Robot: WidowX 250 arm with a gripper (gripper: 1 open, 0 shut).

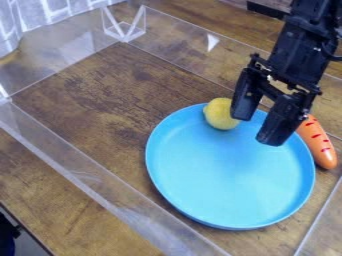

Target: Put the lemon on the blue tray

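The lemon (215,113), small and bright yellow, rests at the far-left rim of the blue tray (227,175), overlapping its edge. My gripper (259,124) is open and empty, hanging low over the tray's far part just right of the lemon. Its left finger (243,103) covers the lemon's right edge; whether they touch I cannot tell. The other finger (277,125) stands over the tray's blue floor.
An orange carrot (317,141) with a green top lies on the wooden table just right of the tray. Clear plastic walls (60,135) fence the work area along the left and front. A clear plastic holder (123,20) stands at the back.
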